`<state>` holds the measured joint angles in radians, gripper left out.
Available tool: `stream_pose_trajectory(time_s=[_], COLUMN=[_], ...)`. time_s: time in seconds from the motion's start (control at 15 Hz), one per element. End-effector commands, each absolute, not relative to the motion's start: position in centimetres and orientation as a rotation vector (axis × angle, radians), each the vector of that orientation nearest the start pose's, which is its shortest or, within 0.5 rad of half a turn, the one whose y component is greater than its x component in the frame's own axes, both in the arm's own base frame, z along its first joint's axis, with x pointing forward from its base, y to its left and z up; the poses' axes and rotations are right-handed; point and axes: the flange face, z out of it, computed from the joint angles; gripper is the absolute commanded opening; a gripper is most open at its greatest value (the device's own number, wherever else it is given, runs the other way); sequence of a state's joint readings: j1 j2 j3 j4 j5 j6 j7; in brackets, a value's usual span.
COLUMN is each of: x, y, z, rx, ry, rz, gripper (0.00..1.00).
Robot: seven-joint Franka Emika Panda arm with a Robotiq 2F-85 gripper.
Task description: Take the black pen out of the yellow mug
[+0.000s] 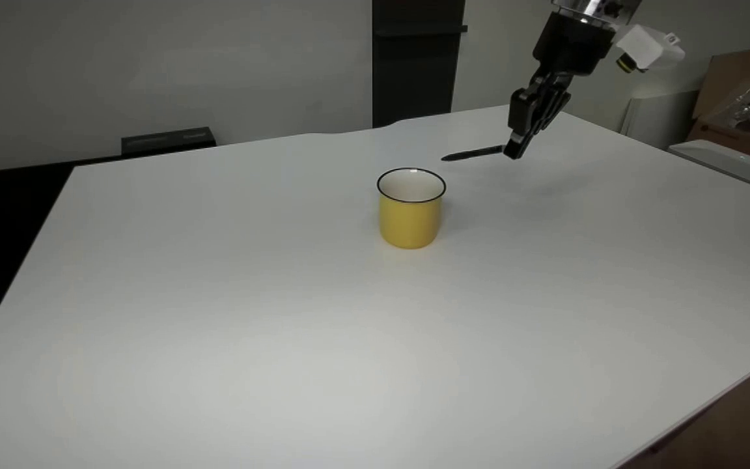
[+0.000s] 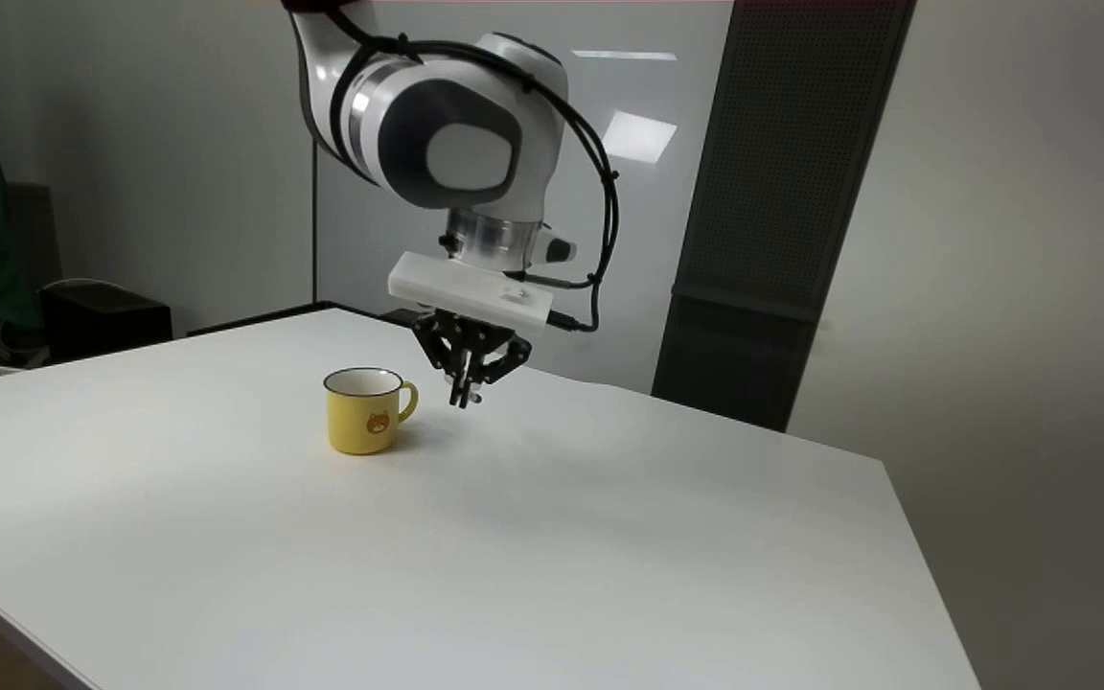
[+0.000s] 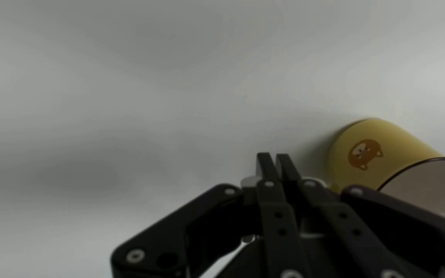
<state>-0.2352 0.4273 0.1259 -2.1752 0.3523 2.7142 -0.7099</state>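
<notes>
Out it was, the black pen (image 1: 472, 154) clear of the yellow mug (image 1: 410, 223) and apparently pinched by the gripper (image 3: 273, 157), jaws nearly together, so a clean release probably called for lowering it flat onto the table (image 1: 284, 352) first.

In an exterior view, from centre, a black box (image 1: 168, 141) shows at ten o'clock, a dark panel (image 1: 416, 65) at twelve, a cardboard box (image 1: 723, 78) at two.

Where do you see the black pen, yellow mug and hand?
Black pen (image 1: 472, 154), in an exterior view: mid-shaft.
Yellow mug (image 2: 356, 420), in an exterior view: side wall.
Hand (image 3: 273, 156), in the wrist view: midway between fingertips.
</notes>
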Motion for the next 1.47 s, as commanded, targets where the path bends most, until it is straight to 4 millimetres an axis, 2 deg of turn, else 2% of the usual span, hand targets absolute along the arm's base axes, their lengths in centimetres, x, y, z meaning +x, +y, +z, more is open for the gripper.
stream_pose_trajectory(time_s=[0.0, 0.4, 0.47, 0.53, 0.8, 1.2, 1.4], x=[59.6, 61.9, 62.1, 62.3, 62.2, 60.0, 58.2], y=[-7.7, -6.2, -5.9, -5.8, -5.3, -4.2, -3.0], z=[18.0, 15.6, 15.5, 15.4, 15.9, 18.9, 21.1], rx=[-2.89, -2.862, -2.858, -2.856, -2.851, -2.94, -2.986], ry=[-0.477, -0.582, -0.592, -0.604, -0.624, -0.602, -0.609], rz=[-0.222, -0.152, -0.143, -0.139, -0.086, 0.034, 0.068], gripper=[0.01, 0.01, 0.31, 0.32, 0.58, 0.98, 1.0])
